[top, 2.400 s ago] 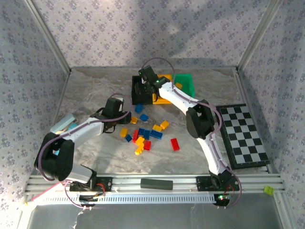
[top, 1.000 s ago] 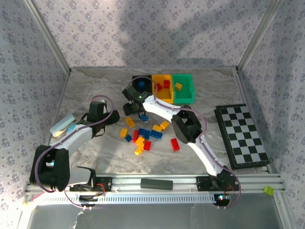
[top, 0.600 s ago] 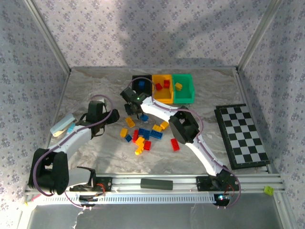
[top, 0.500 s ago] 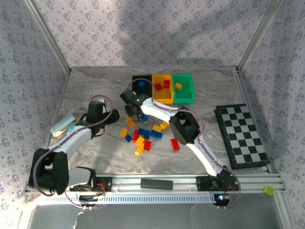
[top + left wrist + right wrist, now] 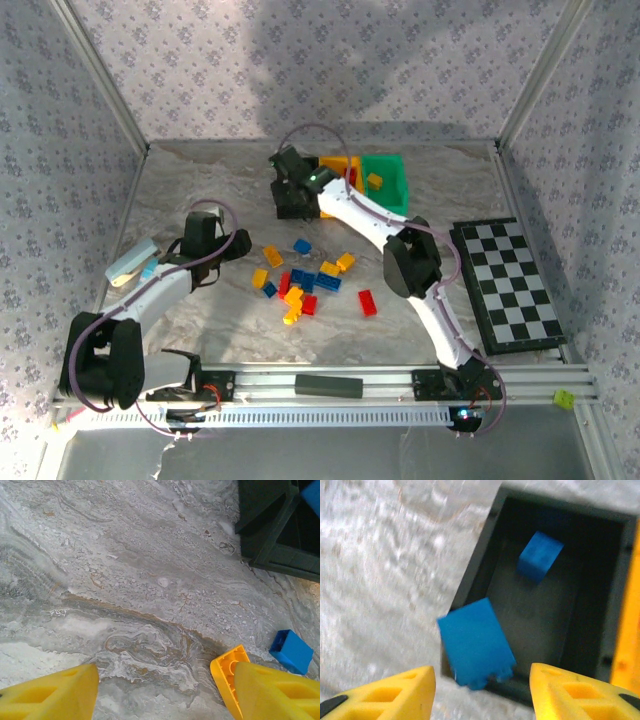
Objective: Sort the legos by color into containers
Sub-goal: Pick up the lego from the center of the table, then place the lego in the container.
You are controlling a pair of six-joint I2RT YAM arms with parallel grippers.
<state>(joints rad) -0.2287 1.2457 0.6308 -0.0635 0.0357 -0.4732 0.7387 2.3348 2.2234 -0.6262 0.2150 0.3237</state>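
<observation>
- While hovering over the smooth black bin (image 5: pixel 545 625), the right hand (image 5: pixel 481 674) is gaping wide; a blocky blue lego (image 5: pixel 476 642) is showing loose between its yellow fingers (image 5: pixel 385 690).
- Above the veined marble bench (image 5: pixel 125 580), the left hand (image 5: pixel 165 680) is spreading open, empty.

The left arm (image 5: pixel 165 285) and right arm (image 5: pixel 365 208) have white links, black joints and thin looping cables (image 5: pixel 322 127); their fingers (image 5: pixel 570 690) are yellow.

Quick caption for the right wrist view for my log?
Right gripper open over black bin, one blue brick at its rim, second blue brick inside.
</observation>
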